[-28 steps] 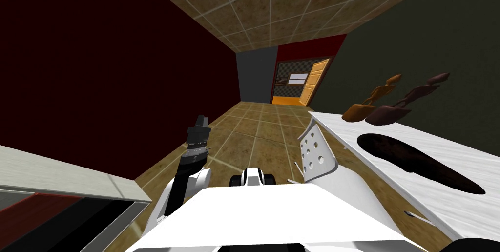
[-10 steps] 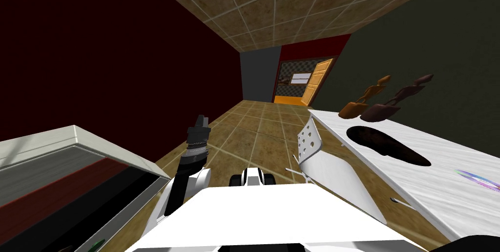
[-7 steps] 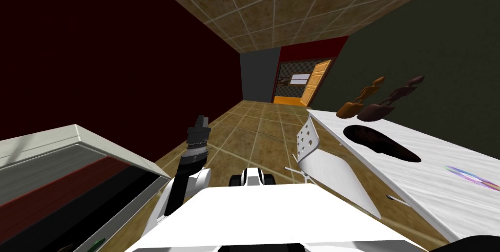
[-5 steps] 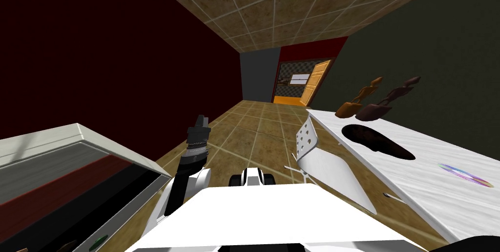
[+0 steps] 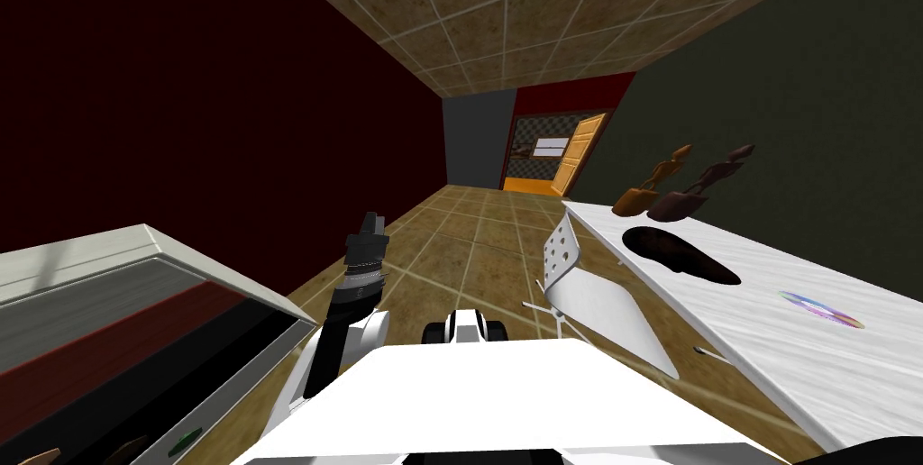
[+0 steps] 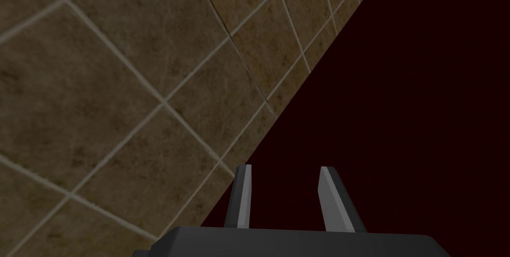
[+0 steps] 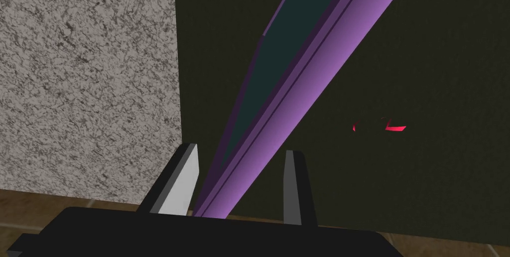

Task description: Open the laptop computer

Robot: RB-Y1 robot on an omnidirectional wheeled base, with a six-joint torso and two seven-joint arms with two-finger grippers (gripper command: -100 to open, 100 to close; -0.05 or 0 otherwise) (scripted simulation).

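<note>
Left gripper (image 6: 284, 168): raised ahead of the torso, fingers narrowly apart, holding nothing. Right gripper (image 7: 241, 152): fingers narrowly apart, holding nothing. White worktop (image 5: 793, 360): on the right, white chair (image 5: 599, 299) just beside it. Laptop position: cannot tell; possibly the dark flat shape (image 5: 680, 255) on the worktop.

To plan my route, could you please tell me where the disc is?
In the head view, the disc lies on the white table on my right, nearer me than the dark patch.
</note>
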